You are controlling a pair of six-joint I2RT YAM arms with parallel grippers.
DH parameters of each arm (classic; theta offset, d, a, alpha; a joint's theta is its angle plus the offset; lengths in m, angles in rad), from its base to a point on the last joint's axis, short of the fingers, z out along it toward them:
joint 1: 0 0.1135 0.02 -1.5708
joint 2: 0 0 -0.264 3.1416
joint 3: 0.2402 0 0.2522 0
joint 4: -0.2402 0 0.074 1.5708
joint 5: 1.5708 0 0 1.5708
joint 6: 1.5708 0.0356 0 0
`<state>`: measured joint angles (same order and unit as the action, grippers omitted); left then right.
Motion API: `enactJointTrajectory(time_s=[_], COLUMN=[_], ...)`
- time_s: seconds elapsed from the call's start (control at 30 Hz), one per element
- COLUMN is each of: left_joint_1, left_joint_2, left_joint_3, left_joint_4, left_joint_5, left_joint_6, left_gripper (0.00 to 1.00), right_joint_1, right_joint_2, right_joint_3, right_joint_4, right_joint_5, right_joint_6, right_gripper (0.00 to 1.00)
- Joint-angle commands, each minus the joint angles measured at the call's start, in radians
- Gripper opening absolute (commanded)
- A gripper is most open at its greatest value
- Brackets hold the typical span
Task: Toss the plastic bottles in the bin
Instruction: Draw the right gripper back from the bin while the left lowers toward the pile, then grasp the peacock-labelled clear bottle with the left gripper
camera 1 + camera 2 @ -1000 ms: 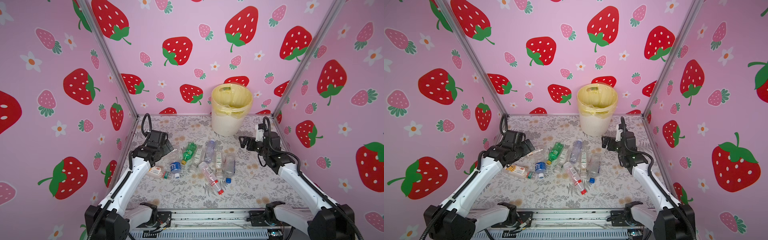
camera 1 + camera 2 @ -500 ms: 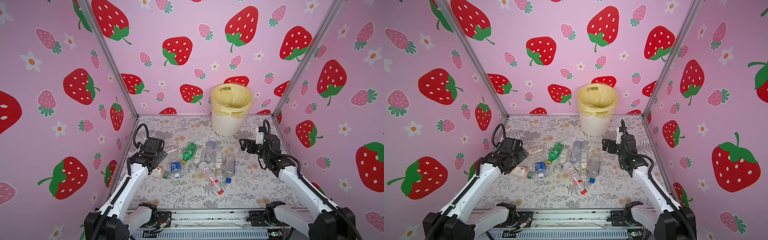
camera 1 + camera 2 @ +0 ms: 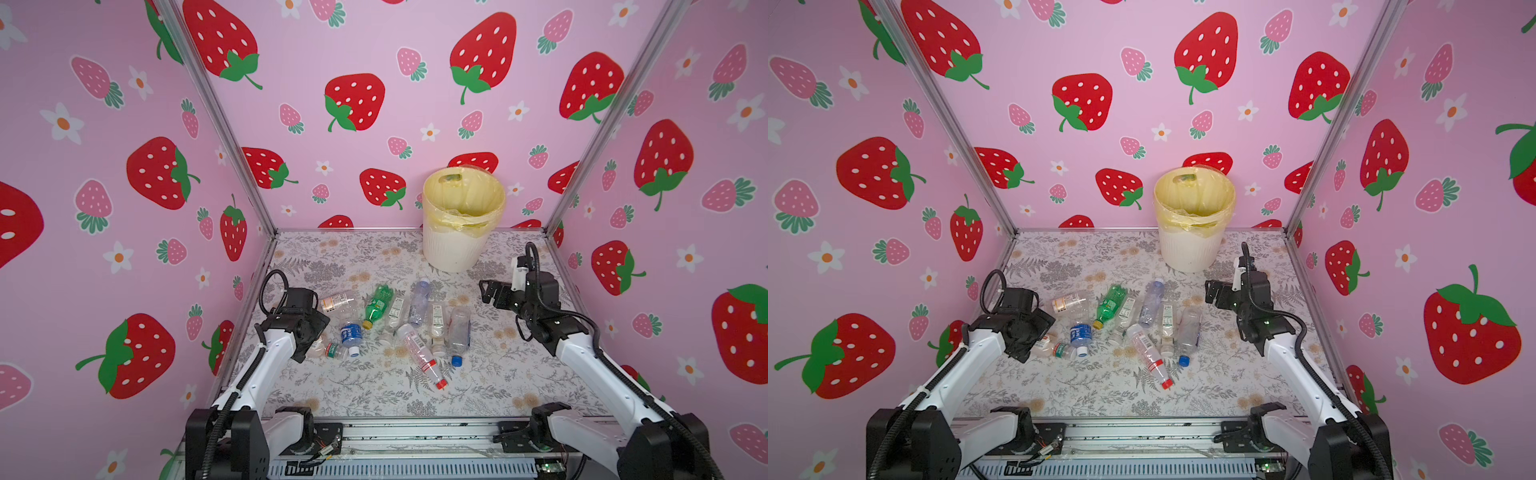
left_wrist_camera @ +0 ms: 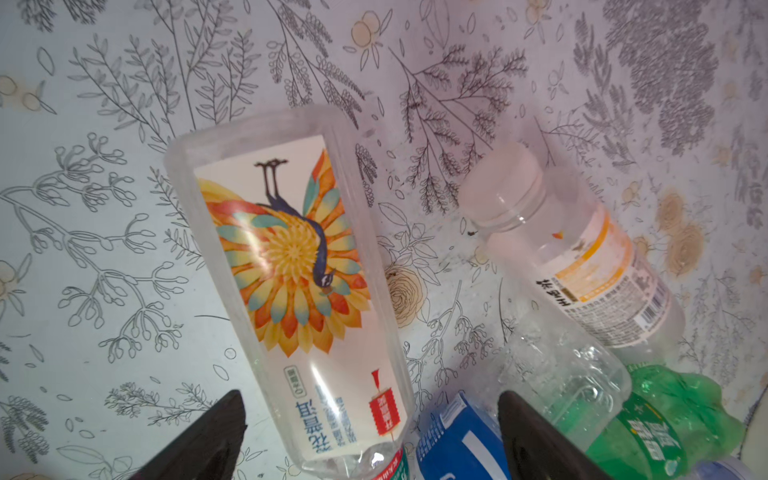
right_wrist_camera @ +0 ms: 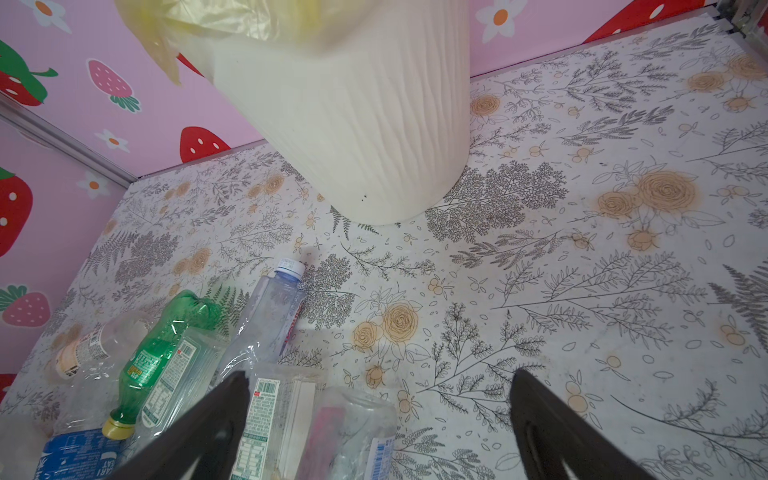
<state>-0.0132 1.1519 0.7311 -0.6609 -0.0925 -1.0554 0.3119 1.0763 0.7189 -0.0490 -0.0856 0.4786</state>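
I have the left gripper point(image 4: 370, 395) gaping astride the peacock-label bottle point(image 4: 299, 270) by the table's point(image 3: 374, 395) left edge, the right gripper point(image 5: 380, 374) gaping over bare floral surface, the plastic bottles point(image 3: 417, 305) strewn mid-table, and the bin point(image 3: 453, 249) at the back edge.

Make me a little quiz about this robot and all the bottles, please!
1. True or false: the round cream-white ribbed plastic bin stands upright.
2. Above the clear flat plastic bottle with a peacock label, the left gripper is: A open; B shut on it; C shut and empty.
3. Fill in: the slim clear plastic bottle nearest the front edge of the floral table has a ___ cap.
Key: 1 true; 2 A; 3 red.
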Motion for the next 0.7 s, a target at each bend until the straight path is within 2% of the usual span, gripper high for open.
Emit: enactJointTrajectory(time_s=[0.0, 0.33, 0.67], left_joint_1=[0.017, 0.040, 0.056], left_joint_2=[0.015, 0.078, 0.128], left_joint_3=[-0.014, -0.079, -0.063], left_joint_4=[0.027, 0.106, 0.080], left_joint_5=[0.011, 0.040, 0.042], left_joint_6=[-0.002, -0.011, 0.018], left_gripper=[0.95, 0.88, 0.67], right_joint_1=[0.003, 0.003, 0.003], right_joint_2=[0.011, 0.011, -0.005], right_joint_3=[-0.002, -0.005, -0.008], right_joint_4=[0.023, 0.016, 0.012], right_joint_5=[-0.004, -0.006, 0.004], right_joint_6=[0.015, 0.022, 0.025], right_gripper=[0.99, 0.99, 0.99])
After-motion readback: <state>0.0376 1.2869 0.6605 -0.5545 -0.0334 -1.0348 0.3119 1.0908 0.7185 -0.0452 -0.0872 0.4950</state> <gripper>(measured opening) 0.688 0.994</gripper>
